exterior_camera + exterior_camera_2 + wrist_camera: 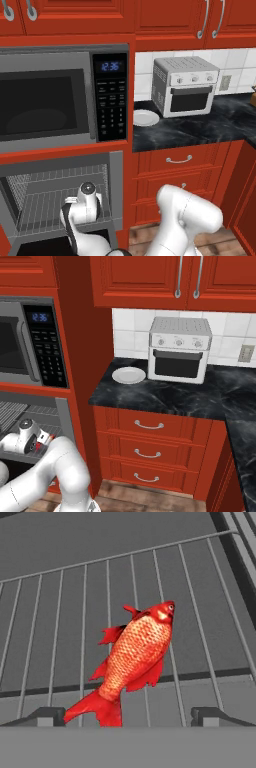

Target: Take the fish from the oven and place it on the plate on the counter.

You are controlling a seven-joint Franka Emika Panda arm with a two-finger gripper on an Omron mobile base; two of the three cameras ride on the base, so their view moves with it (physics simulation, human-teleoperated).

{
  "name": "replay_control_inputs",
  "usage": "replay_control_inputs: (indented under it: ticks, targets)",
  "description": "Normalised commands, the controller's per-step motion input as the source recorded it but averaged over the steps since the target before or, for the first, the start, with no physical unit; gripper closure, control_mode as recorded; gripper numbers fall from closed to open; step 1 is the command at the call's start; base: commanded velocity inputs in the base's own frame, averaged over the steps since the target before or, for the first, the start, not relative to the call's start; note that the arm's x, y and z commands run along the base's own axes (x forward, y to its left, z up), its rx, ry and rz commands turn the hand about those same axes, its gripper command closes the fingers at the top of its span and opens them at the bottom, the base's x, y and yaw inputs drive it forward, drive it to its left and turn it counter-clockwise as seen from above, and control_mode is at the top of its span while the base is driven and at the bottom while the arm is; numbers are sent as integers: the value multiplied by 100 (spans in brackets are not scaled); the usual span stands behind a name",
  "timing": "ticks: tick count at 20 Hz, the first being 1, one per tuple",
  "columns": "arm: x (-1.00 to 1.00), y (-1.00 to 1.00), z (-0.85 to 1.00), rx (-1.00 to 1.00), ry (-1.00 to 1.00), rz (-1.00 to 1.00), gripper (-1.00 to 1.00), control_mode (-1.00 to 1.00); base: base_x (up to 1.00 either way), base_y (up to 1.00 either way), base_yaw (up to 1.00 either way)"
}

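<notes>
The red-orange fish (pixel 135 659) lies on the wire rack (pixel 200 612) inside the oven (pixel 55 200), head pointing away from my hand. My gripper (pixel 129 716) is open, its two dark fingertips (pixel 47 714) set wide on either side of the fish's tail, not closed on it. From the left base view my hand (pixel 87 199) reaches into the open oven cavity below the microwave. The small white plate (pixel 145 118) sits on the dark counter (pixel 200 129) to the right, beside the toaster oven; the same plate (pixel 128 375) shows on the counter (pixel 175 393) in the right base view.
A microwave (pixel 50 100) with a keypad sits right above the oven. A silver toaster oven (pixel 185 86) stands on the counter to the right of the plate. Red drawers (pixel 148 426) lie under the counter, and a red cabinet post (pixel 128 190) separates oven from counter.
</notes>
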Motion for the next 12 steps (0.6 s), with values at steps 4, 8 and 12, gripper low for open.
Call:
replay_control_inputs:
  ticks: [4, 8, 12]
  targets:
    - [42, 0, 0, 0, 1, 0, -100, -100, 0, 0, 0]
    - [41, 0, -1, 0, 0, 0, -100, -100, 0, 0, 0]
    - [29, 0, -12, 0, 0, 0, -100, -100, 0, 0, 0]
